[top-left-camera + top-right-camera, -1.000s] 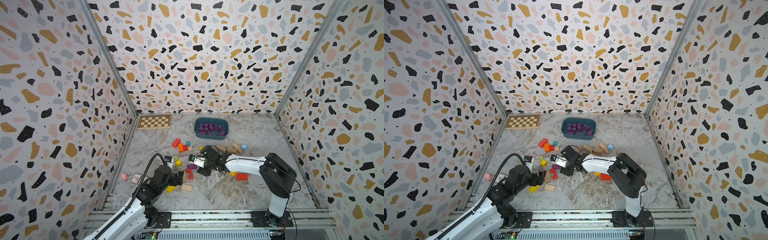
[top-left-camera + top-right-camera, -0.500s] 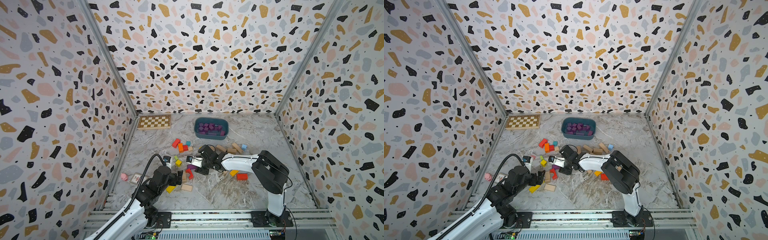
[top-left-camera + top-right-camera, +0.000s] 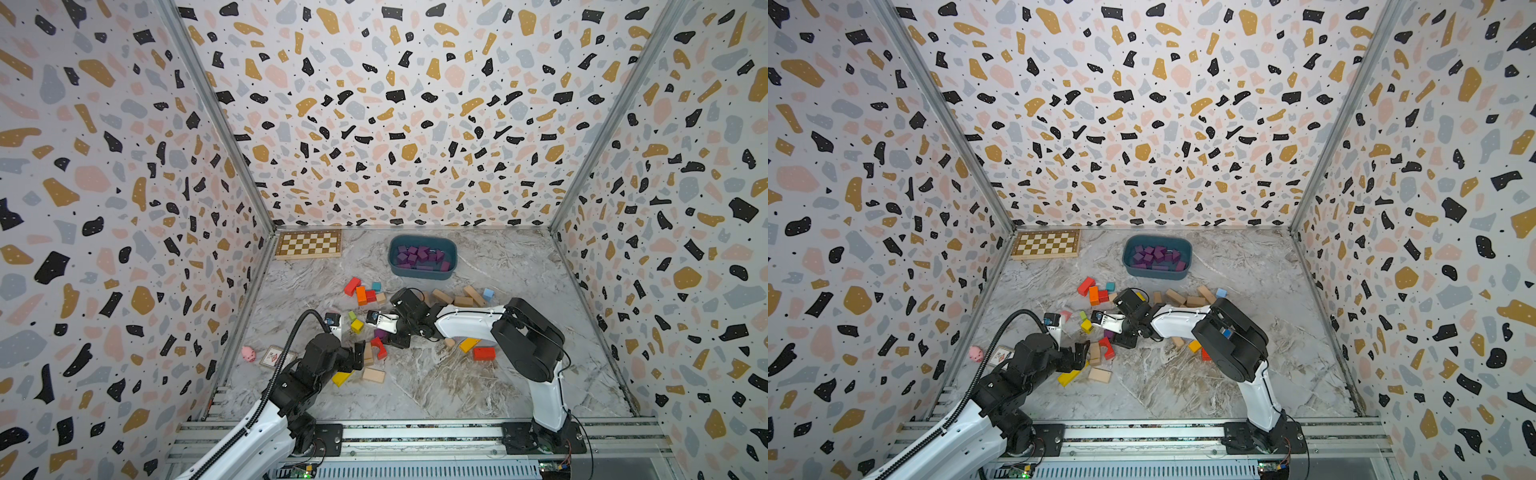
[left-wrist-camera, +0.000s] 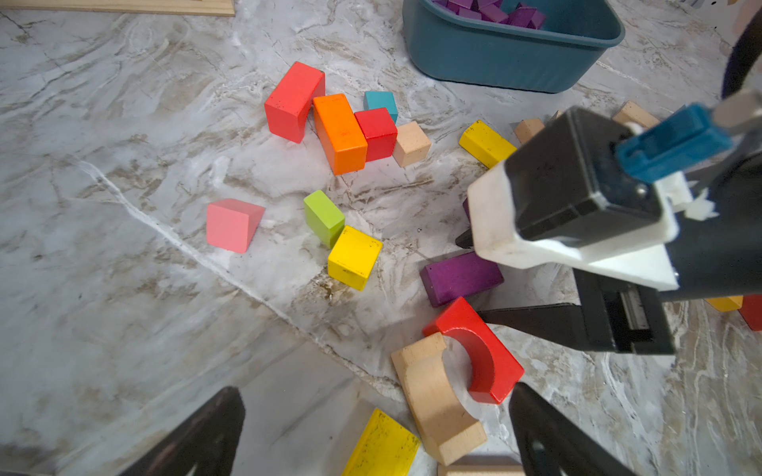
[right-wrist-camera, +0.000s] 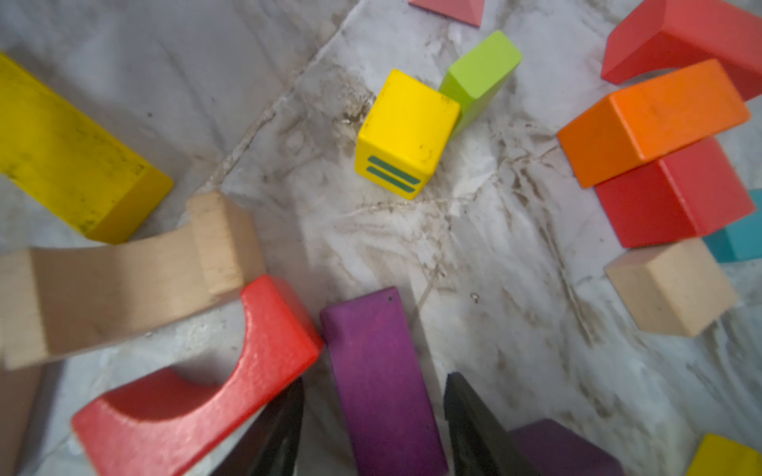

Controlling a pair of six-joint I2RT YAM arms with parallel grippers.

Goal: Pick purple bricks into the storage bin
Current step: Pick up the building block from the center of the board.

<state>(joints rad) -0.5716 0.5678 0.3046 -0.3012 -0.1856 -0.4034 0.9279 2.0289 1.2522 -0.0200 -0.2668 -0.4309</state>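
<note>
Showing a bimanual cell in both top views: upright terrazzo-printed wall panels [image 3: 395, 124] enclose a grey-white marble-patterned tabletop [image 3: 436, 386] on three sides, and a slotted aluminium rail [image 3: 415, 432] along the front edge carries both arm bases. The veined surface looks scuffed brown around the middle.

At the back wall, a flat brown-and-cream chessboard [image 3: 309, 244] lies in the left corner. The dark teal plastic storage bin [image 3: 422, 272] sits well apart from it toward the centre and holds a heap of small dark-purple wooden bricks [image 3: 417, 254].

Loose coloured and plain tan blocks are scattered over mid-table in front of the bin. Among them one dark-purple wooden bar [image 4: 459, 278] lies flat on the marble, just beside a red wooden arch block [image 4: 478, 354] that touches a plain tan wooden arch block [image 4: 433, 395].

The right gripper [image 5: 375, 381] is low over the table with its jaws parted to either side of the purple bar. One finger lies close against the bar, and a strip of tabletop shows at the other. A second purple block [image 5: 565, 449] lies just behind that finger.

The left gripper [image 4: 375, 391] hangs near the front-left of the scatter with its fingers spread wide around nothing.

A small pink pig figure [image 3: 248, 353] and a printed card [image 3: 276, 356] rest by the left wall.
</note>
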